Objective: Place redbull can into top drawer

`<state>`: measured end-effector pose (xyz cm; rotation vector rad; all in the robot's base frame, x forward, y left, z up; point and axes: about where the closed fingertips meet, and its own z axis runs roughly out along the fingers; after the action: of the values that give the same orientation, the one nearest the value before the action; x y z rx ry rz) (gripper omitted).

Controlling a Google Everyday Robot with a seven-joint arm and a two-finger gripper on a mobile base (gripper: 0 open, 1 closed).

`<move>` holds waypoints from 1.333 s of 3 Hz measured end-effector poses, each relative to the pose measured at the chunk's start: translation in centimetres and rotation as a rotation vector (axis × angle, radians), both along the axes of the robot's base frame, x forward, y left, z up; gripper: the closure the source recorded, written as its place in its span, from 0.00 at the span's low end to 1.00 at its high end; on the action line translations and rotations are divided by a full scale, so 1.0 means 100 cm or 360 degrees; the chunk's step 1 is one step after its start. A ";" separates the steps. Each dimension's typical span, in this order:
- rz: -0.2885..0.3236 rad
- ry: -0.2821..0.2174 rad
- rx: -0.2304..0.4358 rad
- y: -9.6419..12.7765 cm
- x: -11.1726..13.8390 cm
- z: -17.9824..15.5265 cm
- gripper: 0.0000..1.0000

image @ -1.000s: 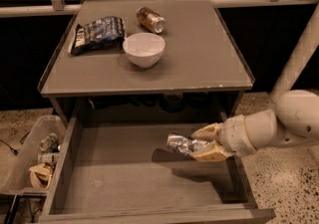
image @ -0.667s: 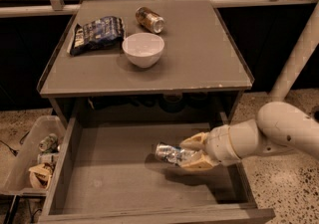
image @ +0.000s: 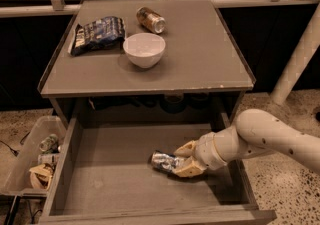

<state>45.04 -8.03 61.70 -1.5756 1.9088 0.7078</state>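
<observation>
The redbull can [image: 164, 161], slim and silver with bluish patches, lies on its side low inside the open top drawer [image: 115, 179], at or just above its flat grey bottom. My gripper [image: 184, 160] reaches in from the right on a white arm, and its tan fingers [image: 186, 170] are closed around the can's right end. The can's shiny round end points left. The drawer is pulled out wide under the tabletop.
On the grey tabletop [image: 200, 64] stand a white bowl [image: 144, 49], a golden-brown can [image: 151, 19] on its side and a dark snack bag [image: 97, 34]. A pale plastic bin [image: 20, 169] with rubbish sits on the floor at the left. A white post [image: 297, 59] rises at the right.
My gripper has carried the can to the left and lower into the drawer, towards its middle. The things on the tabletop have not moved.
</observation>
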 end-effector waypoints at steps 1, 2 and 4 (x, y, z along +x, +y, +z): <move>0.0002 0.0003 -0.0001 0.001 0.000 -0.001 0.81; 0.0002 0.0003 -0.0001 0.001 0.000 -0.001 0.59; 0.0003 0.0003 -0.0001 0.001 0.000 -0.001 0.13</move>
<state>45.08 -7.91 61.62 -1.5776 1.9096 0.7094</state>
